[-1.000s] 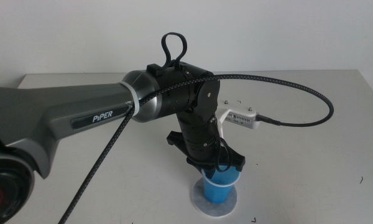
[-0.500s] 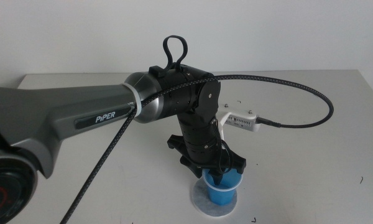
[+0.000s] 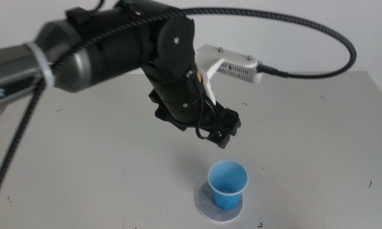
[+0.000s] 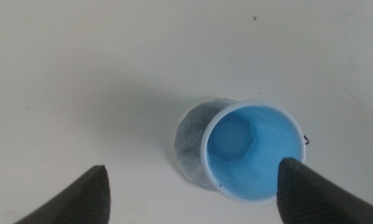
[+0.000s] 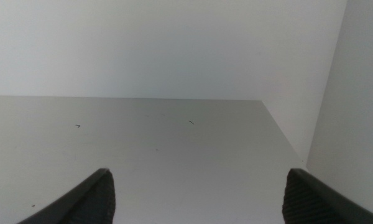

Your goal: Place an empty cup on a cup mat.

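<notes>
The blue cup stands upright and empty on the grey round cup mat near the table's front edge. The left wrist view looks down into the cup, with the cup mat showing beside it. My left gripper hangs above and a little behind the cup, clear of it, jaws open and empty; in its own view the left gripper shows wide-apart jaws. My right gripper is open and empty, out of the middle view, facing bare table.
The white table stretches around the cup. The left arm's cable loops over the back right. In the right wrist view the table's far edge meets a white wall.
My left gripper let go of the cup on the cup mat and rose up and back, away from it. The cup stayed upright on the cup mat.
</notes>
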Tool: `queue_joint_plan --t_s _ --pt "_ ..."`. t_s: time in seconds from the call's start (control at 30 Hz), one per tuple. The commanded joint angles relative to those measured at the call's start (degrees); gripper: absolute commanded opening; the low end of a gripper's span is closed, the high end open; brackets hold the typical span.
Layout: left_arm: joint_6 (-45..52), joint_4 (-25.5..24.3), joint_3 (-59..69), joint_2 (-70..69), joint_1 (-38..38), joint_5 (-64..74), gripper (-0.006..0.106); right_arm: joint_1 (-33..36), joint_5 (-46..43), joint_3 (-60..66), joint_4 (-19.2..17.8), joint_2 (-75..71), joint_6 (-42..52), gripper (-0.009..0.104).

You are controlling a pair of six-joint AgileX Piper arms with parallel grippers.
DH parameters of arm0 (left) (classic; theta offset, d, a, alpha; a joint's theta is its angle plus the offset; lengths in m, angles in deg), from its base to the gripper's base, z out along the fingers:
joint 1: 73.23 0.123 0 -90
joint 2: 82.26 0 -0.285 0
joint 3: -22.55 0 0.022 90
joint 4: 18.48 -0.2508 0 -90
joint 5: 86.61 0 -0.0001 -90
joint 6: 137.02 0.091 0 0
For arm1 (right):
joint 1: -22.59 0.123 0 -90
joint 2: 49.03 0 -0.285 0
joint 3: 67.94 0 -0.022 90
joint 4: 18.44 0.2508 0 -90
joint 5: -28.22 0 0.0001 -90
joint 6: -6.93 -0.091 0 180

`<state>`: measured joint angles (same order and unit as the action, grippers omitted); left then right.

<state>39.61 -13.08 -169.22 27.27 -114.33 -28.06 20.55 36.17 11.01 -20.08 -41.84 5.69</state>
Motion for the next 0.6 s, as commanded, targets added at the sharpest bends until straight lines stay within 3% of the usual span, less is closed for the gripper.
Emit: queue_joint_plan --t_s 0.0,0.43,0.5,0.57 --pt "0.7 -0.6 -1.6 -7.8 0.6 -0.4 0.092 0.2 -4.2 -0.5 -0.8 -1.5 0.3 0.094" --pt "-2.8 -19.5 -1.4 -27.7 1.2 1.7 0.091 0.2 -4.2 -0.5 -0.8 -1.5 0.3 0.094" --pt "-2.8 -19.6 -0.2 -30.5 3.2 0.8 0.091 0.2 -4.2 -0.5 -0.8 -1.5 0.3 0.094" --pt "-1.6 -16.4 2.8 -34.7 7.2 -1.4 0.091 0.2 -4.2 -0.5 -0.8 -1.5 0.3 0.094"
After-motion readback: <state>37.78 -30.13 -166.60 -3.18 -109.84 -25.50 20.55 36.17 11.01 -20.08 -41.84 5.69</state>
